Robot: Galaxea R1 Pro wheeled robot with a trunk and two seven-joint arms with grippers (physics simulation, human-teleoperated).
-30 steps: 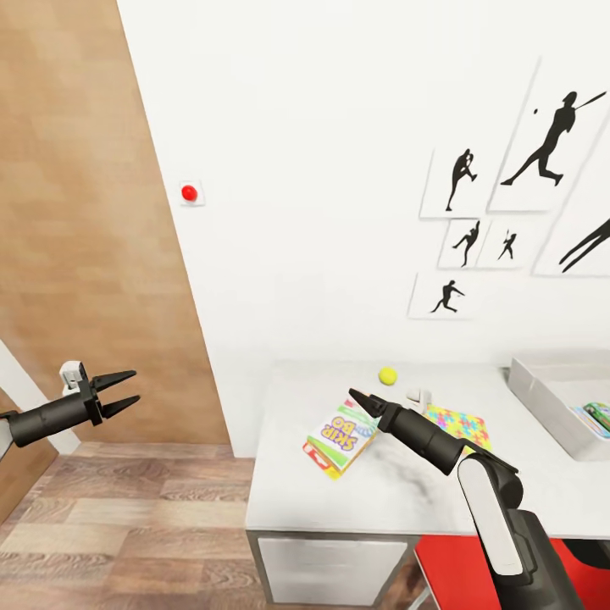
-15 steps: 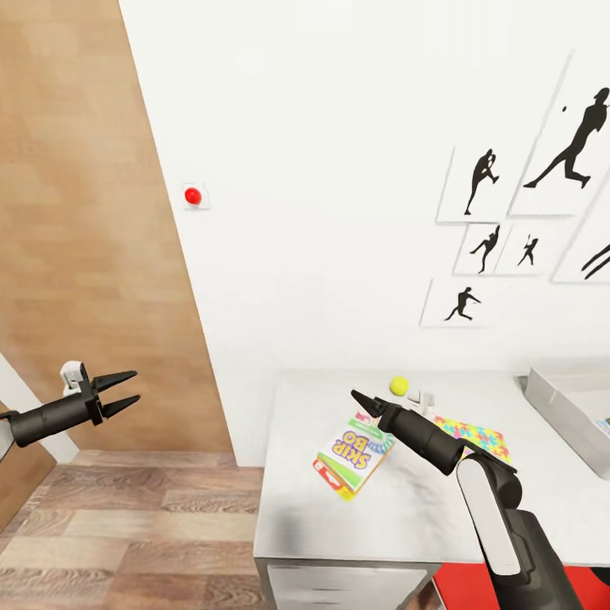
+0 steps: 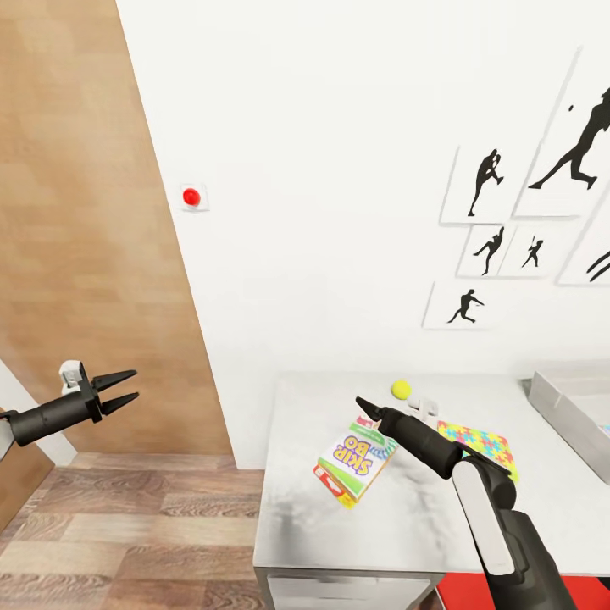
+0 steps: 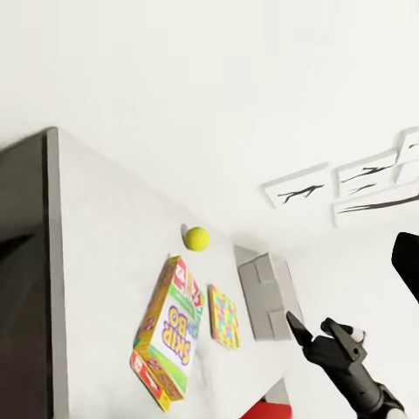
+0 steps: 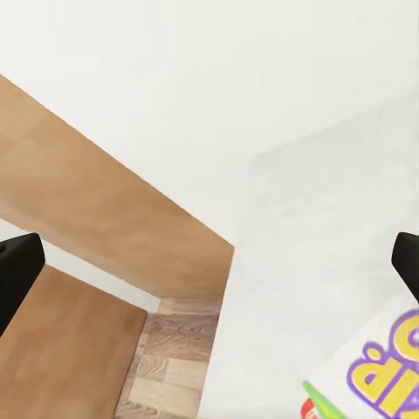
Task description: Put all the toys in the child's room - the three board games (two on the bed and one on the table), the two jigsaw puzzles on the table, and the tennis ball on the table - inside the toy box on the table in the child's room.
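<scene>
on the white table [image 3: 407,517] lie one board game [image 3: 356,456], one jigsaw puzzle [image 3: 479,444] and one tennis ball [image 3: 401,389], with the toy box [image 3: 566,405] at the far right. the right gripper [image 3: 366,410] hovers over the game, fingers spread in the wrist view; the left gripper [image 3: 120,390] hangs open over wood-plank floor [image 3: 127,525], beside a white wall [image 3: 339,169] with six silhouette prints.

board game [image 3: 357,457] on the table [image 3: 407,517]: lid reads "SKIP BO", yellow letters outlined in purple on white, upside down in head view. Same print legible in left wrist view [image 4: 173,325]. No other readable text.
</scene>
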